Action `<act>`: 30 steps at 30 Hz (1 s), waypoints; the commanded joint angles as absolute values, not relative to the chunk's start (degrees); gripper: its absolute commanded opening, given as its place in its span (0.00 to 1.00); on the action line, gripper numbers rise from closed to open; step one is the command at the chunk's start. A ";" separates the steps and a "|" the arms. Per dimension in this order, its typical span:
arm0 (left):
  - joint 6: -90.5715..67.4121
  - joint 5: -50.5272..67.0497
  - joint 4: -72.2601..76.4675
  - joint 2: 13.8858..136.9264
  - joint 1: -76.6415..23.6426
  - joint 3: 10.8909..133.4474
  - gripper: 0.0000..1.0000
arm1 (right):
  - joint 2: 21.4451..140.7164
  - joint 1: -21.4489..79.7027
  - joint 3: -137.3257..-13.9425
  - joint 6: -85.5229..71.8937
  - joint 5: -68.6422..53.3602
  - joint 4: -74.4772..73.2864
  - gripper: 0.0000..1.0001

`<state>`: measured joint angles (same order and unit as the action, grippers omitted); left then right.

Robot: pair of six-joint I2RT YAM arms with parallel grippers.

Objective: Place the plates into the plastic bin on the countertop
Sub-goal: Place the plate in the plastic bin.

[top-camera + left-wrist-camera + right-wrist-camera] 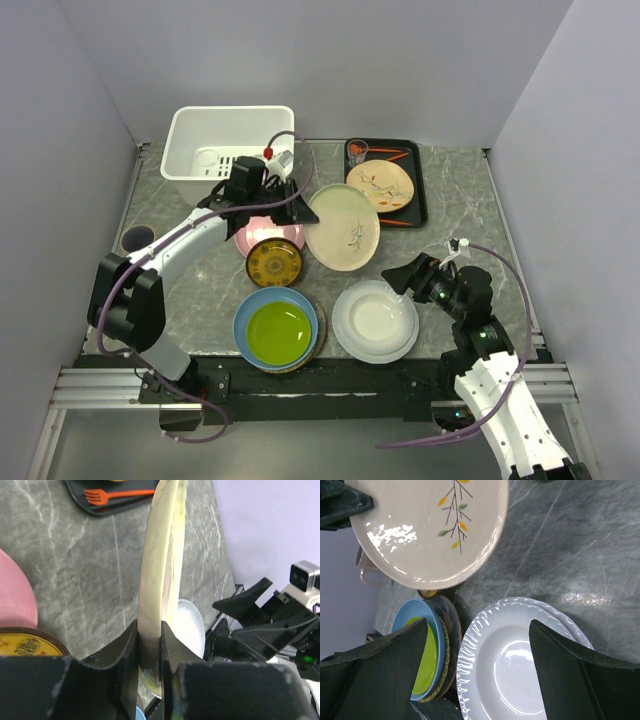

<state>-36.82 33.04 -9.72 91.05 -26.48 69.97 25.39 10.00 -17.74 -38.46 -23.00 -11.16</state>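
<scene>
1. The jaws of the right gripper (477,626) stand wide apart and hold nothing. It hovers at 4 o'clock on the countertop (460,200), just over the far rim of the white plate (375,320).
2. At the near edge, the white plate lies at 5 o'clock. At 7 o'clock the lime green plate (278,333) sits inside the blue plate (248,318), with a dark plate (451,625) showing beneath them.
3. Toward the middle, the gold-patterned plate (273,263) rests partly on the pink plate (250,235).
4. The left gripper (149,630) is clamped on the rim of the sprig plate (343,227), pinching its 10 o'clock edge. In the left wrist view the plate stands edge-on between the fingers, so it appears tilted and at least partly lifted.
5. Farthest off, the plastic bin (200,185) stands at 11 o'clock and the black tray (418,190) with the peach plate (380,185) at 1 o'clock.
6. No coloured plate shows inside the bin. A pale round shape on its floor cannot be identified.
7. The task looks barely begun: one plate is in hand, well short of the bin. At least six others remain on the countertop.
</scene>
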 commanded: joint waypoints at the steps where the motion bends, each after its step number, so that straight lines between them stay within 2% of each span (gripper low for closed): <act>1: -39.90 37.44 -1.32 90.61 -25.23 75.67 0.01 | 26.19 10.37 -19.16 -36.83 -23.38 -9.06 0.90; 12: -42.54 35.16 2.54 92.63 -21.45 78.22 0.01 | 27.33 10.37 -18.90 -36.12 -22.76 -8.09 1.00; 30: -47.90 32.87 7.03 95.45 -16.88 82.53 0.01 | 28.83 10.37 -18.19 -35.77 -23.03 -6.68 1.00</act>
